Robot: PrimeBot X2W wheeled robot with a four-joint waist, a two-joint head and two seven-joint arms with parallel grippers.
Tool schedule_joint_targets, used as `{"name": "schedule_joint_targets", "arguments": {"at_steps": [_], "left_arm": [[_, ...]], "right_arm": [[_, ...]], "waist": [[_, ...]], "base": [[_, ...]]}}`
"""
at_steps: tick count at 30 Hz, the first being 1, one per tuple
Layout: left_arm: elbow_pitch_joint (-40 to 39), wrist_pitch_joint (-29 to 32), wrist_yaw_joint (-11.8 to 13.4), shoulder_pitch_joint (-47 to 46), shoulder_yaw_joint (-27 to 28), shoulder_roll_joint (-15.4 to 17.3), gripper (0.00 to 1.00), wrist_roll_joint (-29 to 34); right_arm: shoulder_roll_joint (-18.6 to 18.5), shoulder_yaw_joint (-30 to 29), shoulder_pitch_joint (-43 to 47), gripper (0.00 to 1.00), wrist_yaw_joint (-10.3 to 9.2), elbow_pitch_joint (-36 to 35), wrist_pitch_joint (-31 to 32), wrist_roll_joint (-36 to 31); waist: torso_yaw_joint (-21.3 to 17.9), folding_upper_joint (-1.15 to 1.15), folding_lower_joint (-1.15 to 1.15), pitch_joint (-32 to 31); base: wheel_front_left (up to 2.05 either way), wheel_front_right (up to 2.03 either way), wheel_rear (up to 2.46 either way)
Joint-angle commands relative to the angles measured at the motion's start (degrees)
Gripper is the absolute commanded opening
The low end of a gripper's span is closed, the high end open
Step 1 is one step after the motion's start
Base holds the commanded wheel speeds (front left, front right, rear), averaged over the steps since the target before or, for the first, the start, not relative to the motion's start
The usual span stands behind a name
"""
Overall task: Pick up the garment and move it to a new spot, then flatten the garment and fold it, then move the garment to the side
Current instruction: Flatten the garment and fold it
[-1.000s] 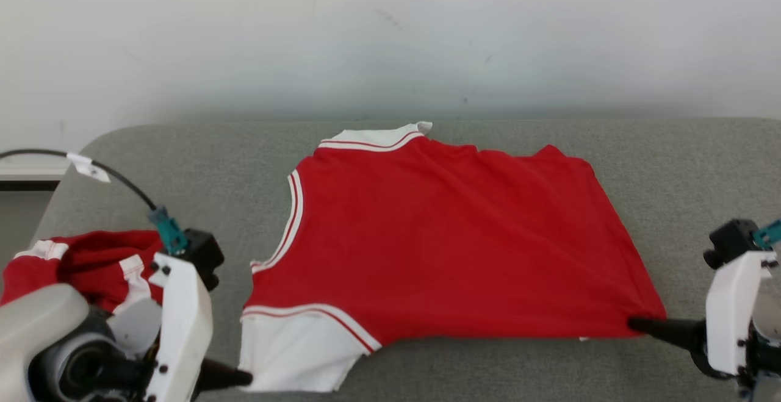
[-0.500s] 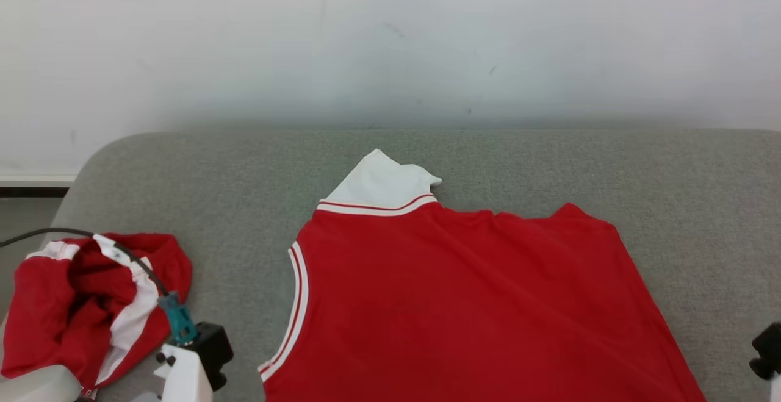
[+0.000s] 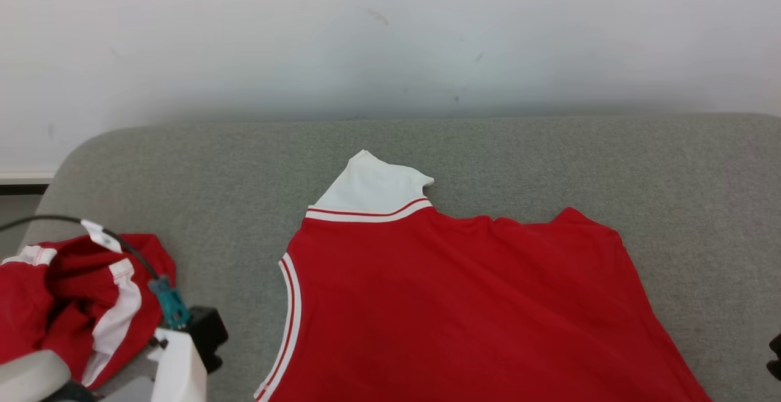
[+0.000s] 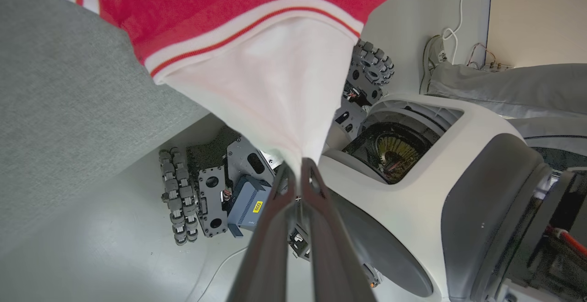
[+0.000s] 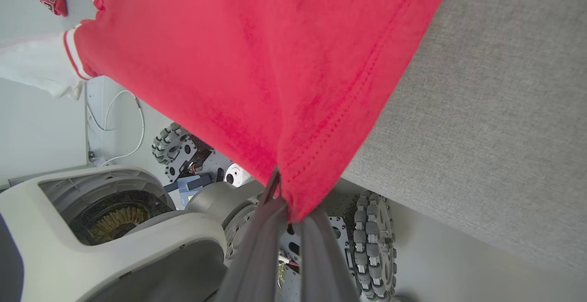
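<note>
The garment (image 3: 464,304), a red jersey with white sleeves, lies spread on the grey padded table (image 3: 183,164), and its near part runs off the bottom of the head view. Its far white sleeve (image 3: 372,188) lies flat, pointing away from me. My left gripper (image 4: 298,173) is shut on the tip of the near white sleeve (image 4: 275,86), past the table's front edge. Over that same edge, my right gripper (image 5: 286,210) is shut on the red hem corner (image 5: 312,173). The cloth is stretched taut from both grips.
A second red and white garment (image 3: 73,304) lies crumpled at the table's left end, beside my left wrist housing (image 3: 177,359). A white wall stands behind the table. Below the edge are my base and wheels (image 4: 183,196). A person's shoe (image 4: 431,59) rests on the floor.
The head view has shifted only slightly. The garment has been drawn toward me, so its near edge now hangs past the table front. The far white sleeve has unfolded from a thin strip to lying flat.
</note>
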Motion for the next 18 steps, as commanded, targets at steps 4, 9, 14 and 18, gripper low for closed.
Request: {"name": "schedule_joint_targets", "arguments": {"at_steps": [4, 9, 14, 18], "left_arm": [[2.4, 0.1, 0.0, -2.1, 1.2, -1.2, 0.0, -0.9], [7.7, 1.1, -0.2, -4.9, 2.5, -4.7, 0.0, 0.2], [13.9, 1.9, -0.9, -7.4, 2.9, -8.6, 0.0, 1.8], [18.9, 2.4, -1.2, -9.2, 3.1, -11.4, 0.0, 2.7]], "right_arm": [[1.1, 0.5, -2.9, 0.0, -0.11, 1.2, 0.8, 0.6], [4.7, 1.3, -6.5, 0.0, -0.11, 4.9, 0.8, 2.0], [8.6, 2.2, -10.3, 0.0, -0.11, 9.7, 2.4, 2.4], [11.1, 2.6, -13.3, 0.0, -0.11, 13.7, 2.6, 3.7]], "waist": [[-0.6, 0.0, 0.0, 0.9], [-0.8, 0.0, 0.0, 2.7], [-1.1, 0.0, 0.0, 4.3], [-1.2, 0.0, 0.0, 4.8]], "base": [[0.0, 0.0, 0.0], [0.0, 0.0, 0.0], [0.0, 0.0, 0.0], [0.0, 0.0, 0.0]]}}
